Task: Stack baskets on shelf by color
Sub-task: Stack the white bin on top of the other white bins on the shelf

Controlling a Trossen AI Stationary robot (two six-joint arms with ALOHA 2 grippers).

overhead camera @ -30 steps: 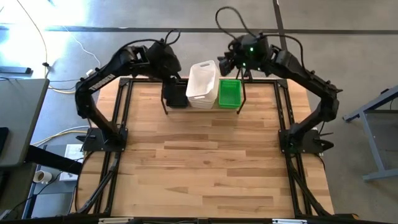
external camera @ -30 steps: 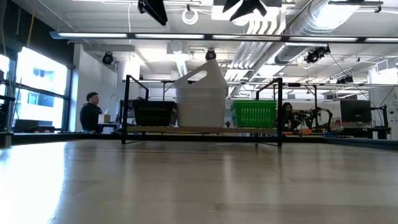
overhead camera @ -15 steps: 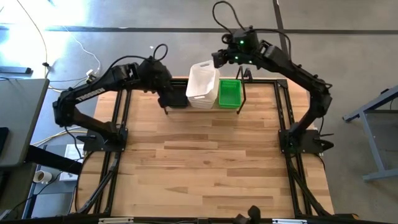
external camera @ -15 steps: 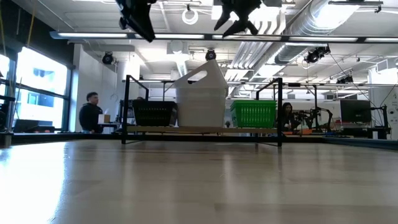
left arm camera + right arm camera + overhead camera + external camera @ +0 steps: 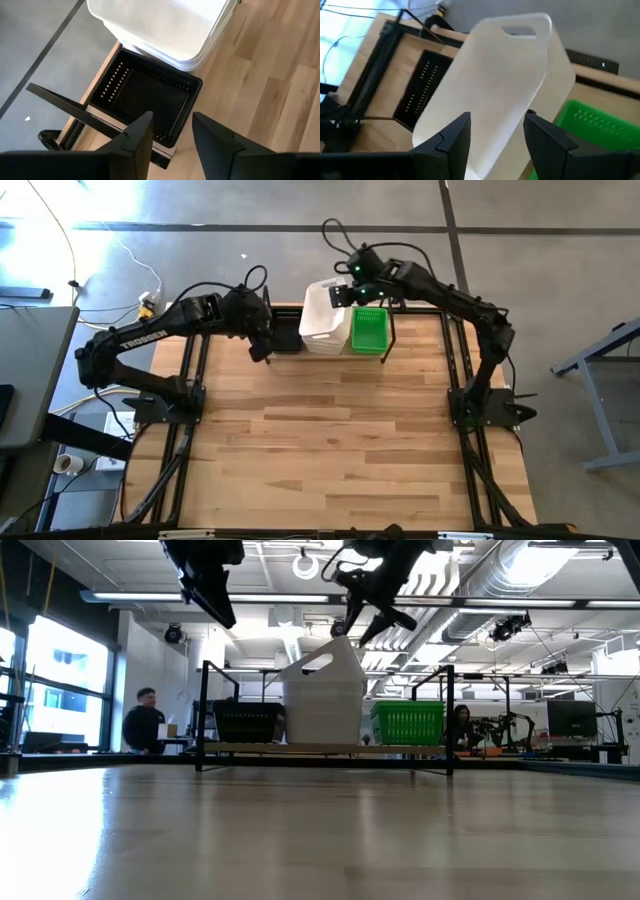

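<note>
The shelf [image 5: 388, 340] stands at the table's far edge. On it sit a black basket [image 5: 286, 337] at the left, stacked white baskets [image 5: 322, 330] in the middle and a green basket [image 5: 368, 330] at the right. The topmost white basket [image 5: 325, 665] rests tilted on the stack, its slotted end [image 5: 522, 31] raised. My left gripper [image 5: 262, 348] hangs open above the near left corner of the black basket [image 5: 150, 97]. My right gripper [image 5: 338, 294] hangs open just above the tilted white basket [image 5: 505, 85].
The black arm-mount rails [image 5: 195, 370] run along both sides of the wooden table [image 5: 330, 440]. In the low view, people [image 5: 142, 725] show in the room beyond the shelf. The table's near half is bare wood.
Both arms have come down. My left gripper has moved from over the black basket toward the table's near edge and a little left. My right gripper has moved left, from above the green basket to above the white stack, and has rolled. The baskets have kept still.
</note>
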